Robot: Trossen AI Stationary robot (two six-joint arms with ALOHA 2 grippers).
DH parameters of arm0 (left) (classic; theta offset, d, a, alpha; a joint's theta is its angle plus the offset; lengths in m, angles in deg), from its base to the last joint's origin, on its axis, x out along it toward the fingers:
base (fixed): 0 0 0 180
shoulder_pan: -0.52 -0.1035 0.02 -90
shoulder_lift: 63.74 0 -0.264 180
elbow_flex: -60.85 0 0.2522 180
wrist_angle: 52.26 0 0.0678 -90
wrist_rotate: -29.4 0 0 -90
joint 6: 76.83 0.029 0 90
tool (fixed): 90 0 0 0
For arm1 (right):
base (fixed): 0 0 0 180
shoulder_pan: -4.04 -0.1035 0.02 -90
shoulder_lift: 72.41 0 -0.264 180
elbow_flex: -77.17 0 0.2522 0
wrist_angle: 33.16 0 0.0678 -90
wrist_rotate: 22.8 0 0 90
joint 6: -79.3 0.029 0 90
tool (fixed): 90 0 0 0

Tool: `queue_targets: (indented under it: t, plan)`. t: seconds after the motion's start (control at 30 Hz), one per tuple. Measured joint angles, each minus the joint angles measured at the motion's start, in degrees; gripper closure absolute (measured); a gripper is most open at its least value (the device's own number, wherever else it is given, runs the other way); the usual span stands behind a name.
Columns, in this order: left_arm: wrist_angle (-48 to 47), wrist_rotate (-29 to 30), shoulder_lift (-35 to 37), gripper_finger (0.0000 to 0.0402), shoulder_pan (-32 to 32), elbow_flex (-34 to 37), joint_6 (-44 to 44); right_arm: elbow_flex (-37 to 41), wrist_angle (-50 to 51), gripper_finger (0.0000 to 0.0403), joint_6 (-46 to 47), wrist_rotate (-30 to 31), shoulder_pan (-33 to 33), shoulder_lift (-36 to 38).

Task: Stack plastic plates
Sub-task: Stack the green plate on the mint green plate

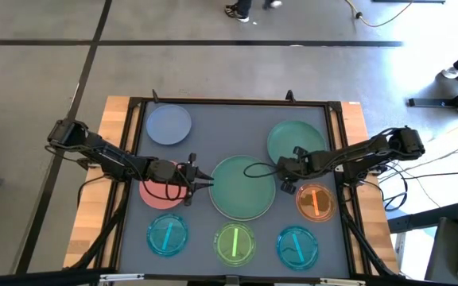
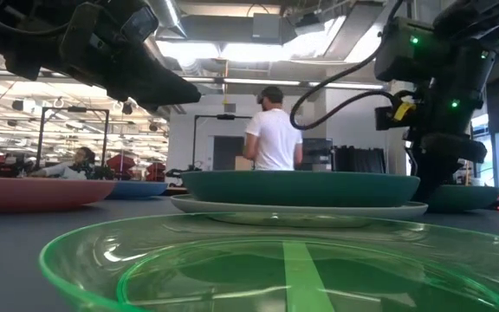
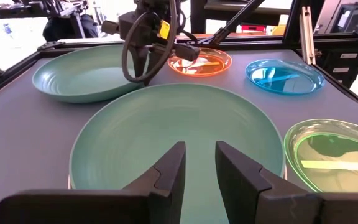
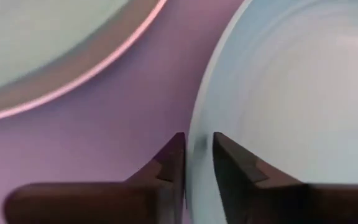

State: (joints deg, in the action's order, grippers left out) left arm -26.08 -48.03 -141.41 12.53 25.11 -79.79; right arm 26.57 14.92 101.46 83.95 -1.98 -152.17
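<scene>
Low view shows me cream plate (image 2: 232, 208) under central teal plate (image 2: 301, 185); left tool (image 3: 197, 163) slightly apart; right tool (image 4: 197, 152) straddles plate rim.

The left gripper (image 1: 207, 181) and its arm cover much of the salmon pink plate (image 1: 156, 196). The cream plate (image 2: 232, 208) shows only its rim beneath the teal plate (image 1: 243, 187). In the low view, the bright green plate (image 2: 284, 260) is cut off by the bottom edge.
</scene>
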Motion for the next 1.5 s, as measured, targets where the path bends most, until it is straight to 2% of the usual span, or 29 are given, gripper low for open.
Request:
queue_targets:
  t: [0.23,0.77,1.13,1.5]
  plan:
    - [-0.01,0.0,0.0,0.032,0.0,0.0,0.02,0.0,0.81,0.0398,-1.67,0.71,0.0,0.0]
    - [-0.02,0.0,-0.02,0.032,0.01,0.0,0.04,-0.14,0.95,0.0401,-4.93,1.86,-0.02,0.55]
    - [-0.02,0.14,-0.04,0.032,0.0,-0.02,0.48,-7.9,4.9,0.0403,-9.03,2.56,-0.2,0.5]
    - [-0.02,0.11,-0.04,0.032,0.0,-0.02,0.52,-16.31,3.46,0.0403,-14.77,3.21,-8.87,0.5]
